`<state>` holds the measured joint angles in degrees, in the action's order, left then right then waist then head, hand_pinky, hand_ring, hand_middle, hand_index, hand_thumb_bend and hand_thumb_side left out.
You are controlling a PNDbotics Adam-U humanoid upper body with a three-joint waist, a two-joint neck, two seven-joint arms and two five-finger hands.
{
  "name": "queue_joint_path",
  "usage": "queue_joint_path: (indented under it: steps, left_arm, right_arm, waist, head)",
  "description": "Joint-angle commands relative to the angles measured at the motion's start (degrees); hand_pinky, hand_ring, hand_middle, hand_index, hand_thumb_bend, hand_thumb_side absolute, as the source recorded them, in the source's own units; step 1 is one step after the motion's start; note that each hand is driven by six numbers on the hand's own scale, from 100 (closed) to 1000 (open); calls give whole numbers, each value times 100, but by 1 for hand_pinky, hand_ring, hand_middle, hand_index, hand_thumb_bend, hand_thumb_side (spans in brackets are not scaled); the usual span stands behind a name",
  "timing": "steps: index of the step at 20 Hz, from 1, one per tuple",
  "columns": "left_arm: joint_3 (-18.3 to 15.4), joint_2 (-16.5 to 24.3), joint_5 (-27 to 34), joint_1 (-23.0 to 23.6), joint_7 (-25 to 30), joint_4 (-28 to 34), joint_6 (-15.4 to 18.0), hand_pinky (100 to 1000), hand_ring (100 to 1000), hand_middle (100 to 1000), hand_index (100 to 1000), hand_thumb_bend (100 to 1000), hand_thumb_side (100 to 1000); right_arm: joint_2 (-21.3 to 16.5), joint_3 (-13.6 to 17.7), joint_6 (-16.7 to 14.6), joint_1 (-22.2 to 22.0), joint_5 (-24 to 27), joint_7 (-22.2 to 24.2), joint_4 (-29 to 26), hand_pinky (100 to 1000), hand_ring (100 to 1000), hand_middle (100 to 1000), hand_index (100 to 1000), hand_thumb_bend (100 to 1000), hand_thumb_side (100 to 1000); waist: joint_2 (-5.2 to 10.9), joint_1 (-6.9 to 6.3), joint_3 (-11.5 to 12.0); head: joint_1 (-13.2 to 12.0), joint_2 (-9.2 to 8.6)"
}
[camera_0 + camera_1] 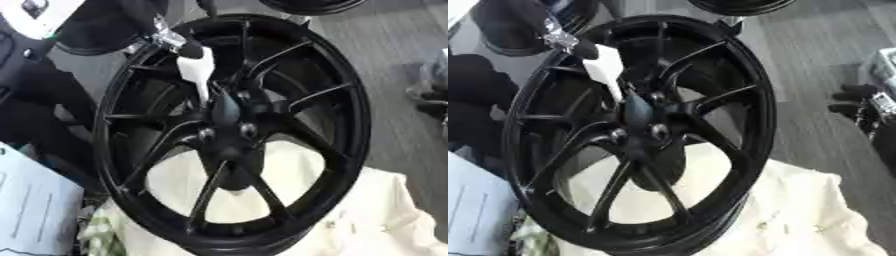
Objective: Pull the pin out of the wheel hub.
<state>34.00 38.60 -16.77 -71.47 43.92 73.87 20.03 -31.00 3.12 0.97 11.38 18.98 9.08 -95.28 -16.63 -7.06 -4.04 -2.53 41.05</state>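
One black wheel hub (232,132) on cream cloth (367,215), one white pin (198,70), left hand (171,37) grasping it.

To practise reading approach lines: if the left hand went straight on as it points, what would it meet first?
Probably the centre hub of the black spoked metal wheel; the left hand aims at it, depth unclear.

Pin (198,75) tip hidden in wheel hub (229,117); right hand (866,102) cut by edge, blurred.
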Motion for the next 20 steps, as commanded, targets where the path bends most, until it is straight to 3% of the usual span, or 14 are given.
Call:
queue_joint_path:
  steps: [1,20]
  left_arm:
    - [-48,258,38,-49,805,156,847,901,840,768,830,525,836]
    - [37,288,-217,35,805,215,955,904,838,768,828,598,730]
  right_arm:
    - [-162,30,-3,50,-32,2,-65,966,784,767,843,100,851]
    - [-161,27,6,56,-59,5,-45,966,784,767,843,100,855]
  waist:
    - [84,34,2]
    - [71,37,-22]
  head:
    - [-2,-17]
    - [-8,-60]
